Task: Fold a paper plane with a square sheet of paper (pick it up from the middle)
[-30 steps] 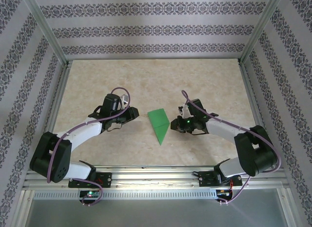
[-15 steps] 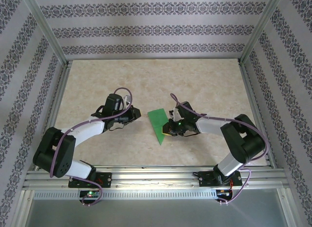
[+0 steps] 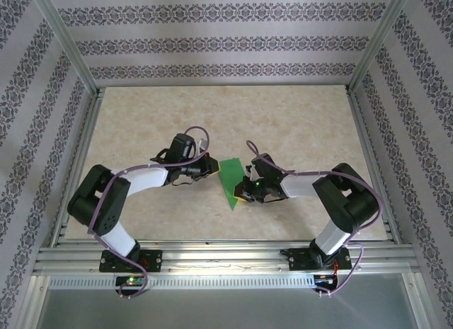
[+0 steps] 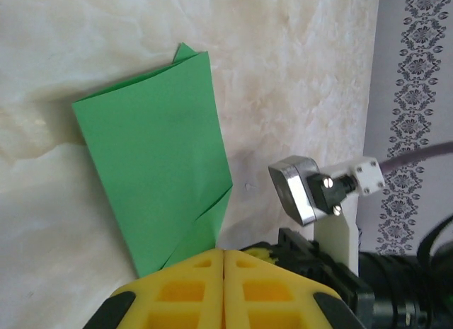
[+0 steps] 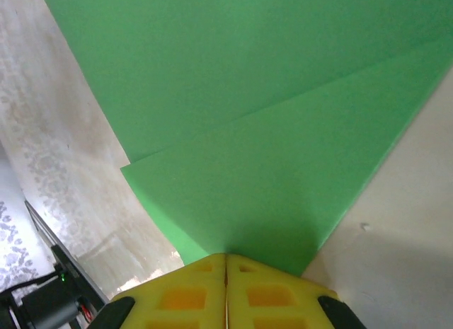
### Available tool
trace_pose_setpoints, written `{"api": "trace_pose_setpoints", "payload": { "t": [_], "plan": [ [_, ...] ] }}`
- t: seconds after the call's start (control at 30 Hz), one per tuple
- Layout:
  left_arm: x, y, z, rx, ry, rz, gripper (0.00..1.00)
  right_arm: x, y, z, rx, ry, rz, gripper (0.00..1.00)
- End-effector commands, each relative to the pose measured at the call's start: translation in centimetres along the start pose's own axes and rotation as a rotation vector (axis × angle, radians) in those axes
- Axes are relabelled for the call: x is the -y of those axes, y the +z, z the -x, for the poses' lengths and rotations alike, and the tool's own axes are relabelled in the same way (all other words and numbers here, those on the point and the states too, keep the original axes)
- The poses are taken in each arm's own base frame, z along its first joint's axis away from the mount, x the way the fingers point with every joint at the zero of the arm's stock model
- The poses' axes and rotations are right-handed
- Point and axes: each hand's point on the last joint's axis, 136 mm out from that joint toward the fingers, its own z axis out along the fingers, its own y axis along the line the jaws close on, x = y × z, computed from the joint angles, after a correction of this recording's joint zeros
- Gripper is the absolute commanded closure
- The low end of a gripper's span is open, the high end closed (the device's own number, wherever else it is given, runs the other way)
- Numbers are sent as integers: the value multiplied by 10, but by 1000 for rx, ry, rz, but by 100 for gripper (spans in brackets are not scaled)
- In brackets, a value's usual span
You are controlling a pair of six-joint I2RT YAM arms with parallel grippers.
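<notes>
The green paper (image 3: 230,180) lies flat near the middle of the bench (image 3: 141,124), a little toward the near side. It is folded into a long wedge, with the broad end pointing away and the sharp tip pointing toward the arm bases. From the left wrist (image 4: 152,173) you can see one layer lapped over another, with a small corner poking out at the far end. From the right wrist (image 5: 248,131) two overlapping layers meet along a slanted edge.

The right claw (image 3: 243,192) sits at the paper's right edge near the tip. Its yellow fingers (image 5: 276,293) are pressed together with the green edge running right up to them. I cannot tell whether a layer is caught between them or only lies beneath.

The left claw (image 3: 210,169) is at the paper's left side near the broad end, its fingers (image 4: 177,290) also pressed tight together. They sit just over the paper's margin and hold nothing that I can see.

The marbled bench top is bordered by a metal frame (image 3: 67,46), with patterned walls (image 3: 212,42) on three sides.
</notes>
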Motion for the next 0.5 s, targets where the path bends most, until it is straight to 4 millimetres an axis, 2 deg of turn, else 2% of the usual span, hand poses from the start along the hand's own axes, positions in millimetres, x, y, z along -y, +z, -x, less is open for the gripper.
{"api": "trace_pose_setpoints", "payload": {
  "t": [0.0, 0.13, 0.23, 0.37, 0.47],
  "plan": [
    [10, 17, 5, 2, -20, -41, 94, 27, 1, -1, 74, 112, -108, 91],
    [10, 36, 7, -19, -45, -46, 95, 15, 3, -4, 67, 97, -104, 91],
    [-4, 44, 9, -15, -54, 5, 96, 14, 3, -4, 77, 105, -108, 91],
    [-9, 57, 7, -40, -66, -23, 96, 12, 4, -5, 82, 118, -94, 89],
    [-27, 60, 1, -53, -79, 42, 97, 9, -1, -5, 103, 103, -76, 85]
  ]
}}
